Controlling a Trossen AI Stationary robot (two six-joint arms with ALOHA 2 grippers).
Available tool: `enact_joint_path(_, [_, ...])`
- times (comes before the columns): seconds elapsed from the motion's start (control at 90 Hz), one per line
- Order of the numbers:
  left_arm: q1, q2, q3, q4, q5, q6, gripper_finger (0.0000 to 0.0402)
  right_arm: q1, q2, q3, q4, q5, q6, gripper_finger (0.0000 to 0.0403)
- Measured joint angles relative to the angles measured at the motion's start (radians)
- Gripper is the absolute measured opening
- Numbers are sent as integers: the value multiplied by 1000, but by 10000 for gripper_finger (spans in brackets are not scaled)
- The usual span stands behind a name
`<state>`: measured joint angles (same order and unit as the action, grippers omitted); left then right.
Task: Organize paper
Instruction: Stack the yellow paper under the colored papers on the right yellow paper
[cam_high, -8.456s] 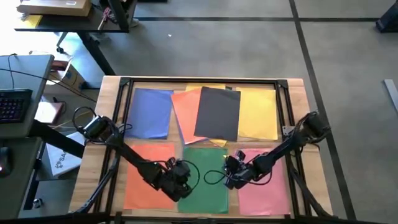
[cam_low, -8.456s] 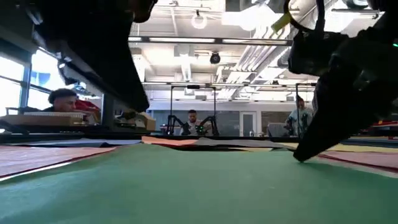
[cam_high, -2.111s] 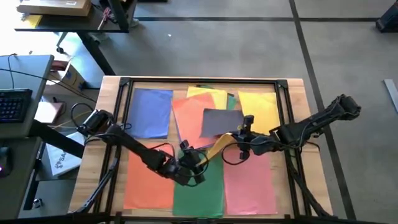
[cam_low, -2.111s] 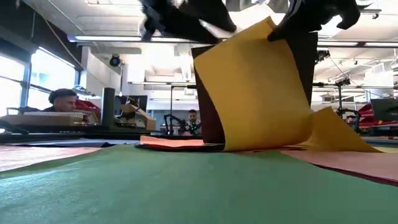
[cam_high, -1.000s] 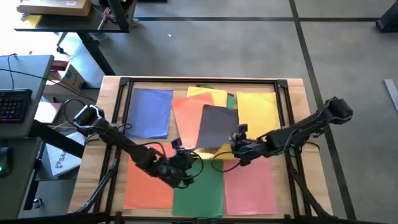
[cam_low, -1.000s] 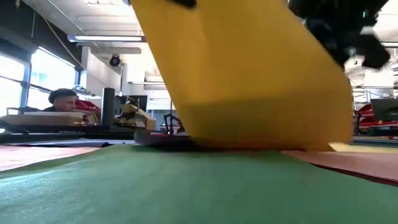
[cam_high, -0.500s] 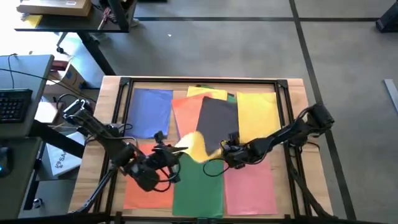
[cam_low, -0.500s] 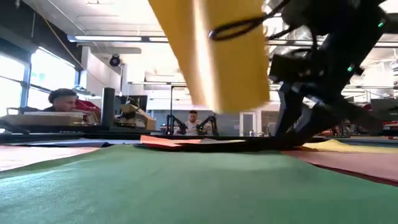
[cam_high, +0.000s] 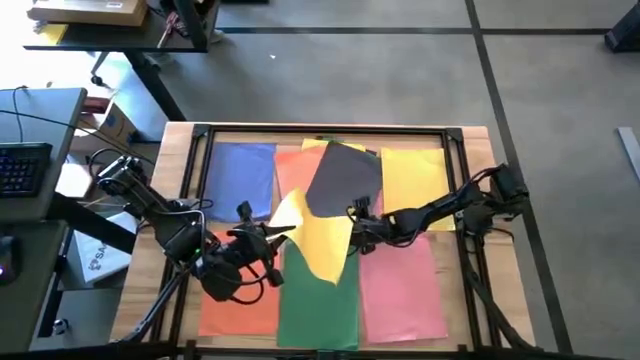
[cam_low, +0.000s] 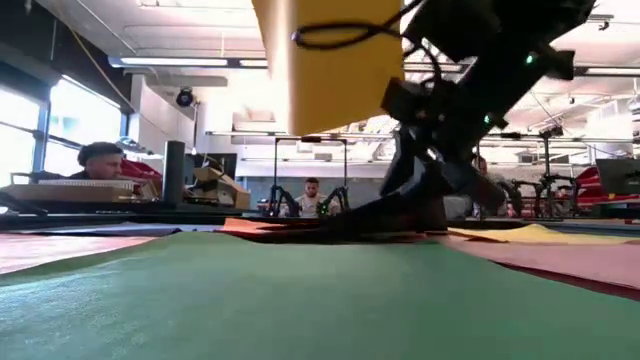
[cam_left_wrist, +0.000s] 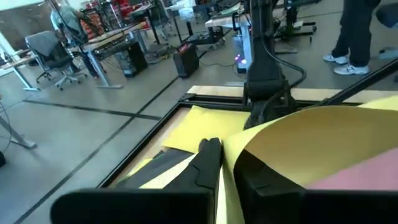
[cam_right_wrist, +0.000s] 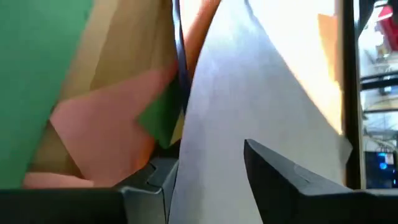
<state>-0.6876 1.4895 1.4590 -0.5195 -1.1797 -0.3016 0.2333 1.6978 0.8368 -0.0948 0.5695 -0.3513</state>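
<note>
We've 1 yellow sheet (cam_high: 318, 238) pinched in the left gripper (cam_high: 262, 238) — trailing toward table centre; right gripper (cam_high: 358, 222) is open over the grey sheet (cam_high: 340, 180) — nearer the far-edge yellow pile (cam_high: 412, 180).

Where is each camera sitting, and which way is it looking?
High view: above the table, looking straight down; both arms show, left gripper holding the yellow sheet.
Low view: at table height, looking level over the green sheet into the room; an arm comes from above.
Left wrist view: on the left arm, looking past its fingers at the yellow sheet.
Right wrist view: on the right arm, its fingers over the dark grey sheet.
Shared: high and left wrist views show the yellow sheet.
</note>
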Motion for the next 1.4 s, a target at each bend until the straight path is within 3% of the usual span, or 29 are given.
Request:
enact_joint_path(0.089, [0,0,0,1,0,-2,0,25,-56,0,-82,23,57,174])
enact_joint_path(0.2, [7,0,0,1,21,-10,0,67,-163,0,-256,14,260,198])
enact_joint_path(0.367, [26,5,-6,-2,49,-27,0,174,-285,-5,-463,-159,683,202])
enact_joint_path(0.633, [69,68,-6,14,103,-28,0,466,-271,-195,-266,-191,1144,159])
enact_joint_path(0.789, [88,94,-6,24,134,-36,0,574,-213,-259,-171,-166,1376,128])
enact_joint_path(1.133, [94,150,-6,97,159,-37,0,779,-139,-258,-167,-140,1735,80])
enact_joint_path(1.4, [136,176,-6,155,220,-37,0,824,-137,-223,-300,-117,1793,67])
